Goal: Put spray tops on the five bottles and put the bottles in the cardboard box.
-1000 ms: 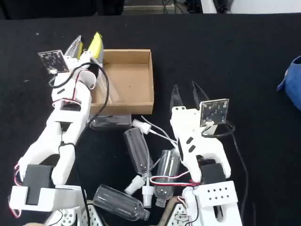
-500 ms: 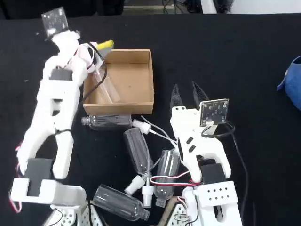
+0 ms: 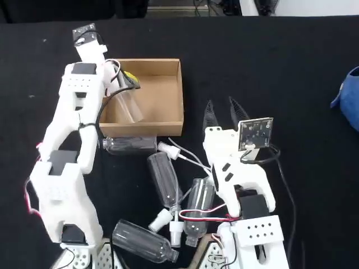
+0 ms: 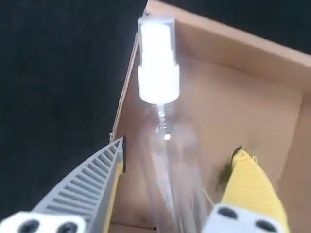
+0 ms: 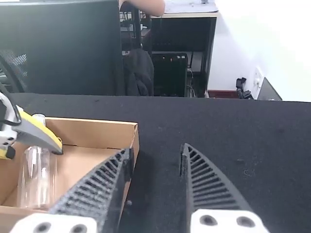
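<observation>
A spray-topped bottle (image 3: pixel 128 105) leans inside the cardboard box (image 3: pixel 162 89) by its 9 o'clock wall, the left gripper (image 4: pixel 180 145) with jaws spread wide around it. At the box's 4 o'clock, the right gripper (image 3: pixel 221 112) keeps narrow, empty jaws.

Nothing legible. No text, label, number or sign can be read on any surface in view.
</observation>
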You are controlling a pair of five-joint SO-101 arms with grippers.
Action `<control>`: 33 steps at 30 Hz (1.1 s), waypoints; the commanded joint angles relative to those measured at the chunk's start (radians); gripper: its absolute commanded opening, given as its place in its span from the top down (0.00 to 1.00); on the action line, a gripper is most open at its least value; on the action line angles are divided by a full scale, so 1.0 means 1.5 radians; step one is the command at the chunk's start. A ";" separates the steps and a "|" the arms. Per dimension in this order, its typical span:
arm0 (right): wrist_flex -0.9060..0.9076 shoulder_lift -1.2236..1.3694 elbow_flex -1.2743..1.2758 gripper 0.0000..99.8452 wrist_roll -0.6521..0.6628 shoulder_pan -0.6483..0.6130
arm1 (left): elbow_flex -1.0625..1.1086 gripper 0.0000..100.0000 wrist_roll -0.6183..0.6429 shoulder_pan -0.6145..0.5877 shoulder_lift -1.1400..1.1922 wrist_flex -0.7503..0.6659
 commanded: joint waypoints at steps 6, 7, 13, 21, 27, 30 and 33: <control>-0.018 0.007 -0.006 0.87 -0.001 0.009 | -0.098 0.78 0.006 0.025 0.075 0.019; -0.018 0.007 -0.006 0.87 -0.001 0.009 | -0.104 0.78 0.006 0.024 0.081 0.020; -0.018 0.007 -0.006 0.86 -0.001 0.009 | -0.104 0.78 0.006 0.020 0.092 0.043; -0.018 0.007 -0.006 0.86 -0.001 0.009 | -0.109 0.78 0.007 0.025 0.086 0.072; -0.018 0.007 -0.006 0.86 -0.001 0.009 | -0.101 0.78 0.063 0.026 0.092 0.074; -0.018 0.007 -0.006 0.86 -0.001 0.009 | -0.092 0.79 0.064 0.026 0.092 0.074; -0.018 0.007 -0.006 0.86 -0.001 0.009 | -0.082 0.83 0.063 0.036 0.092 0.074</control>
